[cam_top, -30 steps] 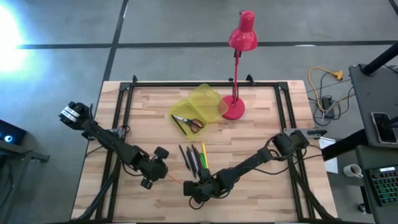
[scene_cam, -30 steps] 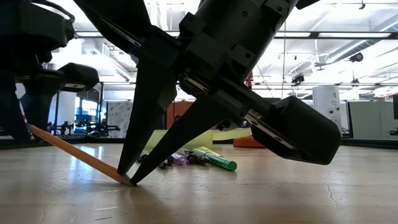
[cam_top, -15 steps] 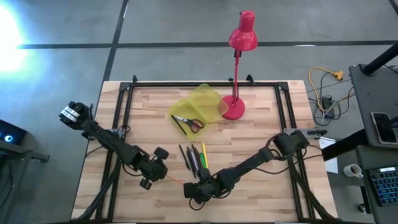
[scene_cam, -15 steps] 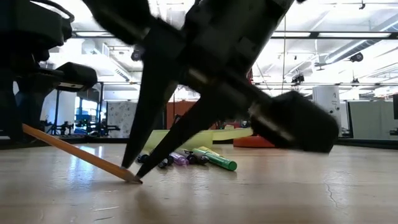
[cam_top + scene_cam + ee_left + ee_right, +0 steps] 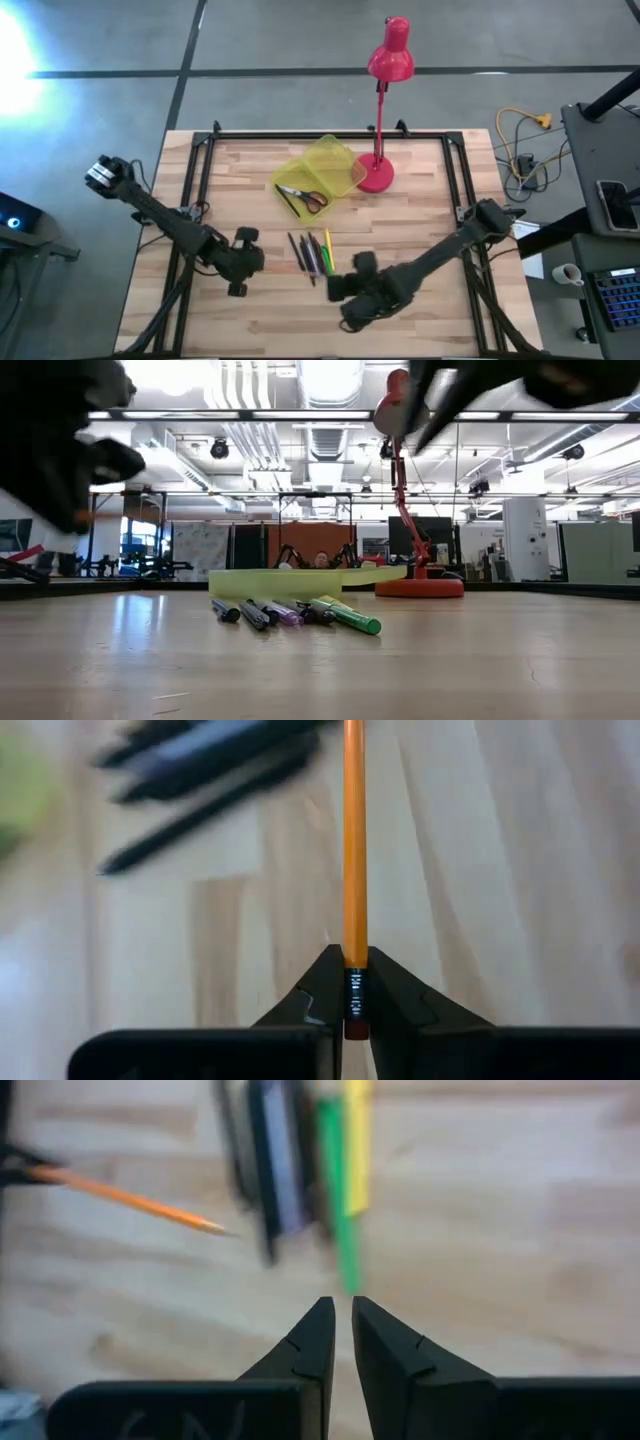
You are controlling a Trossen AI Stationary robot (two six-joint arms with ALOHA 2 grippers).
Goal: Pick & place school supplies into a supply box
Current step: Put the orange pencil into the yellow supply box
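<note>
My left gripper (image 5: 354,960) is shut on an orange pencil (image 5: 354,840) and hovers left of the loose pens (image 5: 313,253). These dark, green and yellow pens lie side by side on the table in front of the supply box. The translucent yellow-green box (image 5: 322,170) sits open, with red-handled scissors (image 5: 303,197) inside. My right gripper (image 5: 342,1308) is raised to the right of the pens. It holds nothing, and only a narrow slit shows between its fingers. In its wrist view the pencil's sharpened tip (image 5: 222,1231) points free in the air. My left gripper pinches the orange pencil between its two fingers at the eraser end, on the dark metal band (image 5: 354,992). The pencil runs straight out ahead along the fingers, toward the table's right. It is lifted clear of the table.
A red desk lamp stands with its round base (image 5: 376,177) just right of the box, its head leaning past the far edge. A black rail frame (image 5: 300,134) runs along the far and side edges of the table. Bare wood (image 5: 240,320) lies along the near edge.
My right gripper has come off the pencil's tip, risen and drawn back toward the table's right. My left gripper has lifted and moved slightly left and far. It has raised the pencil, whose tip rested on the table, fully clear.
</note>
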